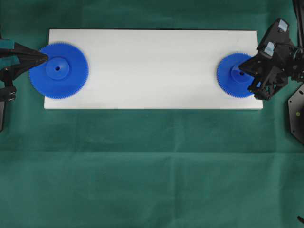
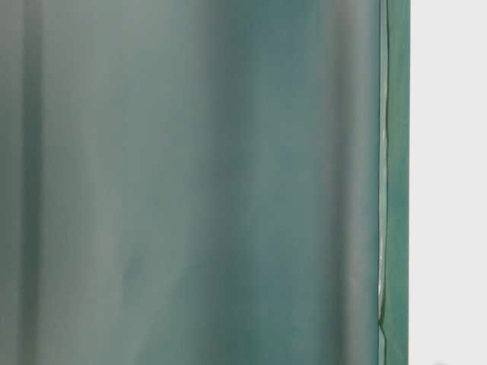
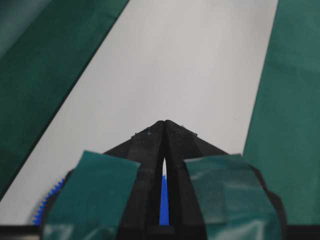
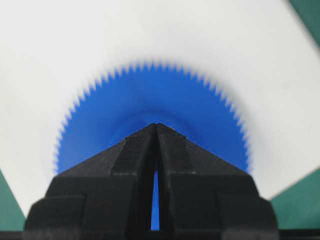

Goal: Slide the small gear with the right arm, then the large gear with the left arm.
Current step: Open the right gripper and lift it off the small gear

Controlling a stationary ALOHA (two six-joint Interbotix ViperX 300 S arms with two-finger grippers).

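Note:
The small gear [image 1: 232, 80] lies flat at the right end of the white board [image 1: 152, 71]. My right gripper [image 1: 241, 68] is shut, its tip over the gear's hub; in the right wrist view the shut gripper [image 4: 157, 125] points at the small gear [image 4: 130, 105], hiding the hub. The large gear [image 1: 59, 70] lies at the board's left end. My left gripper [image 1: 46, 57] is shut, its tip over the gear's upper left edge. In the left wrist view the shut gripper [image 3: 164, 121] covers most of the large gear [image 3: 46, 204]; blue shows through the slit.
The board lies on a green cloth [image 1: 152, 171] covering the table. A black arm base [image 1: 297, 114] stands at the right edge. The board's middle stretch between the gears is bare white. The table-level view has the green curtain [image 2: 190, 182] and the cloth edge.

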